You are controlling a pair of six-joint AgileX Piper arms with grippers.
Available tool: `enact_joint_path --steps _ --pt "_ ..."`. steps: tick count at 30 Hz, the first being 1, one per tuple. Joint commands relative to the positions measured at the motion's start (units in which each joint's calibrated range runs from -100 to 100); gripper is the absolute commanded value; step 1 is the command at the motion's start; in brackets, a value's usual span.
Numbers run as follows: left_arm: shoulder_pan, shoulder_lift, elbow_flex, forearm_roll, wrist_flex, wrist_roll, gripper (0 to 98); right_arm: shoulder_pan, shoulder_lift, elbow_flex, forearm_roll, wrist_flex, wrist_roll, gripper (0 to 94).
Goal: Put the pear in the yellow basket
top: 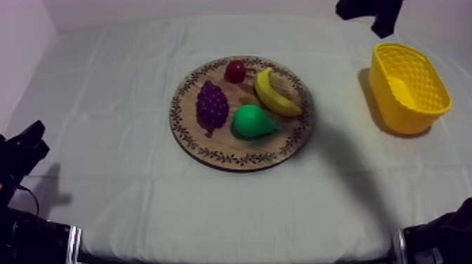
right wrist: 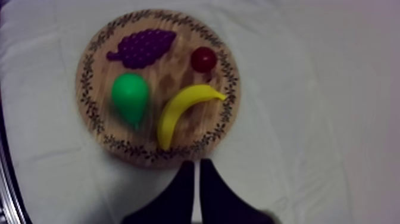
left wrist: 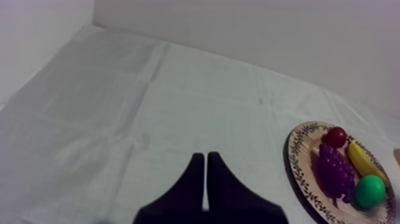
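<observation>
My right gripper (right wrist: 197, 164) has its two fingers pressed together into a narrow wedge, holding nothing, and it points down toward the wooden board (right wrist: 95, 128). The pear (right wrist: 131, 95) lies on its side on that board. The banana (right wrist: 181, 110) is just beside it, and the grapes (right wrist: 141, 47) and the small red fruit (right wrist: 203, 58) are near. The yellow basket (top: 404, 116) stands well apart, at the right side of the tabletop (top: 105, 105). My left gripper (left wrist: 205, 158) is likewise closed on nothing (low over bare cloth, away from the board).

The main risk, I judge, is the crowding: fingers opened wide for the pear could nudge the banana or shift the grapes. The pear's smooth, tapering body may also slip out of a grip taken too near its narrow end.
</observation>
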Motion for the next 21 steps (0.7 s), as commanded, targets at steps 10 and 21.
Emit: enact_joint_path --steps 10,21 --pt "-0.01 0.0 0.05 0.01 -0.01 0.01 0.1 -3.47 6.47 3.54 0.25 -0.37 2.51 66.0" --pt "-0.01 0.0 0.05 0.01 -0.01 0.01 0.1 -5.78 14.48 3.26 0.13 -1.91 3.68 78.0"
